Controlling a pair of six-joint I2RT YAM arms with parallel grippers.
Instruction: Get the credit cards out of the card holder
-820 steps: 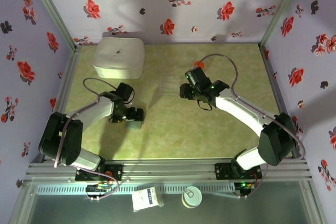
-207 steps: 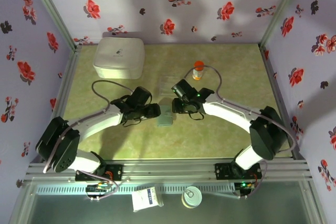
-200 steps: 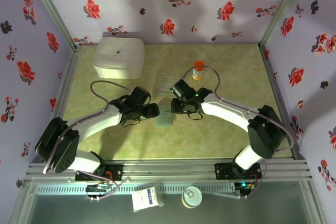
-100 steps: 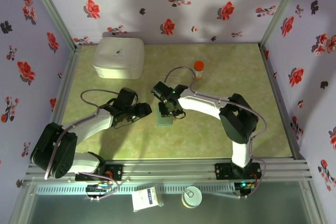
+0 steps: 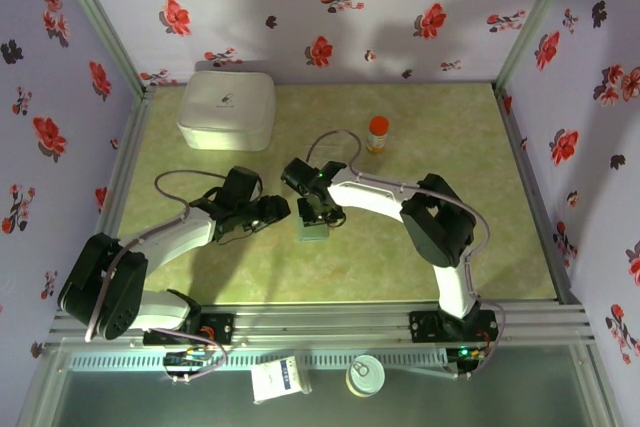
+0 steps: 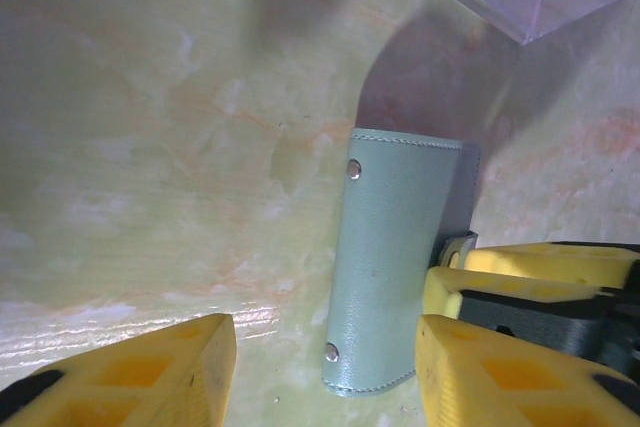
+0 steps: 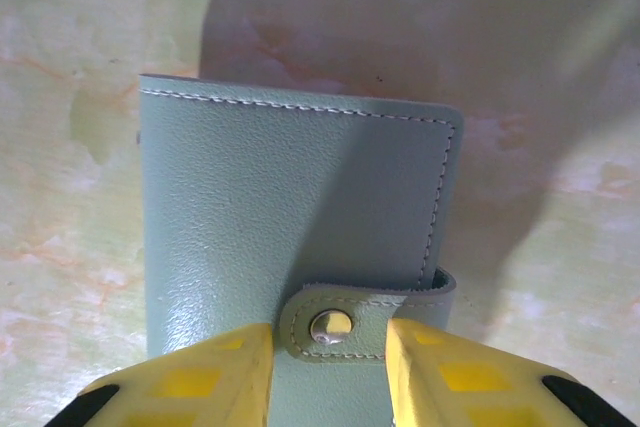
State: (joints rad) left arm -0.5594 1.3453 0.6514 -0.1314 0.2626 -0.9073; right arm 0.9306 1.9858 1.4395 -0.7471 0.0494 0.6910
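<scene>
Card holder [image 7: 290, 197] snap tab [image 7: 330, 325] sits between right gripper [image 7: 330, 347] jaws, grip unclear; left gripper [image 6: 320, 372] gapes empty.

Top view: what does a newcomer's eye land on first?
The closed grey-green card holder lies mid-table. The right end effector straddles its snap tab, and the left end effector hovers open beside it. A white box sits back left, with an orange bottle to its right, just right of centre.
</scene>
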